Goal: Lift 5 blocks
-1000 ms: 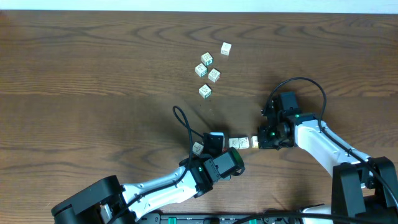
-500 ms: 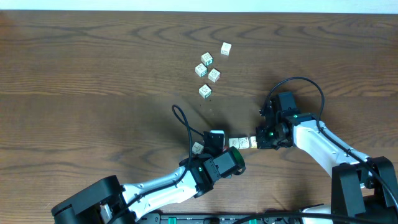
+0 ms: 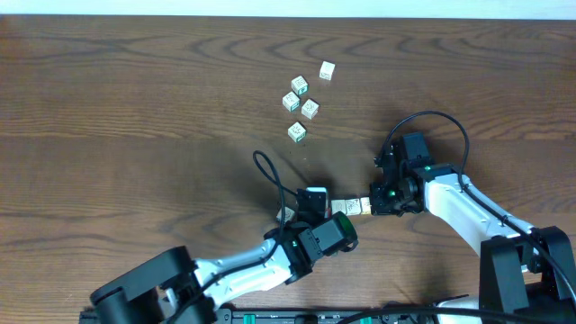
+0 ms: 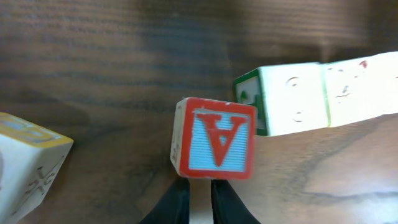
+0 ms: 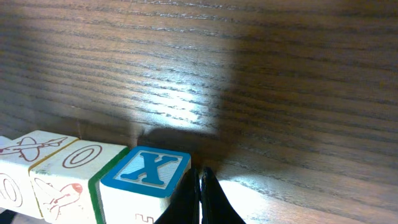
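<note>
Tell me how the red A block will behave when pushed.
The red block looks like stiff wood with flat faces, so it should slide, not roll. It seems small and light, so an off-centre push could twist it out of line with the green-edged block.

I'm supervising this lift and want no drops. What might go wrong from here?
1. The red A block sits out of line with the green-edged block, so the row may buckle when squeezed.
2. The yellow-edged block lies apart from the row and may stay behind.
</note>
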`<state>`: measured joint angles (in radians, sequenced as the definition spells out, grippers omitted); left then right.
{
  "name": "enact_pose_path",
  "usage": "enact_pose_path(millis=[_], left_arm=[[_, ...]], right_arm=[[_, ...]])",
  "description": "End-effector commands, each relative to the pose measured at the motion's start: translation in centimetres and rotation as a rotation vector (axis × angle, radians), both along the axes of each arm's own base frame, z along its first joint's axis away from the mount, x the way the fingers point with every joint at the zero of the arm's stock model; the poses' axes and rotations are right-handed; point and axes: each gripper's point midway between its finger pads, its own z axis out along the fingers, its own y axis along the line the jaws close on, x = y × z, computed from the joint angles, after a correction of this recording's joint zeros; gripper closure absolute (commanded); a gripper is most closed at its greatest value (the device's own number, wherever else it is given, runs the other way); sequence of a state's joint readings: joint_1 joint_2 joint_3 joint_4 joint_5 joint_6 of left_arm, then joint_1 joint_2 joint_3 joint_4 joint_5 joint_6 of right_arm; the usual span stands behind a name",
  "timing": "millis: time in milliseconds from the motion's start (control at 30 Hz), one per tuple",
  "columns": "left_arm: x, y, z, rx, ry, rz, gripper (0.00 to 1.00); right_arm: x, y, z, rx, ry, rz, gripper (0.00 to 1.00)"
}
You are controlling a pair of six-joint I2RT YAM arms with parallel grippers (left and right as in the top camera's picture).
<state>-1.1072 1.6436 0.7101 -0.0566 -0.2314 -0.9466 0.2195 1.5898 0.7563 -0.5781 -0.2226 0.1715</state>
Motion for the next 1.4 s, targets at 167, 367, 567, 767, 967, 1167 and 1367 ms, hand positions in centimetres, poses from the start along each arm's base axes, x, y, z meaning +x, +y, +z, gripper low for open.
enact_pose_path(millis=[167,367,567,767,967,1167,1367], left_arm=[[0.2,0.5,-0.9,0.025,-0.005,0.019,0.85],[0.6,0.4,-0.8,0.013,-0.014,0.028,0.85],[0.9,-0.1,-0.5,-0.009,-0.026,0.025,0.85],[0.9,-0.1,-0.5,-0.008,-0.026,0.025,0.85],[1.1,0.0,-0.4,-0.003,-0.037,0.032,0.85],[1.2,-0.1,-0.2,-0.011,-0.046,0.035,0.85],[1.4,-0.4,-0.1,-0.025,-0.052,0.035,0.85]], right_arm=[[-0.3,0.7,-0.2,0.02,0.004,0.031,0.99],[-0.4,1.0,-0.2,0.02,0.001,0.043,0.99],[-0.4,1.2,-0.2,0.021,-0.002,0.051,0.99],[-0.4,1.2,-0.1,0.021,-0.002,0.051,0.99],[-0.4,1.2,-0.1,0.021,-0.003,0.05,0.99],[-0.4,1.3,-0.1,0.029,-0.002,0.052,0.99],[-0.3,1.3,-0.1,0.029,-0.003,0.051,0.99]])
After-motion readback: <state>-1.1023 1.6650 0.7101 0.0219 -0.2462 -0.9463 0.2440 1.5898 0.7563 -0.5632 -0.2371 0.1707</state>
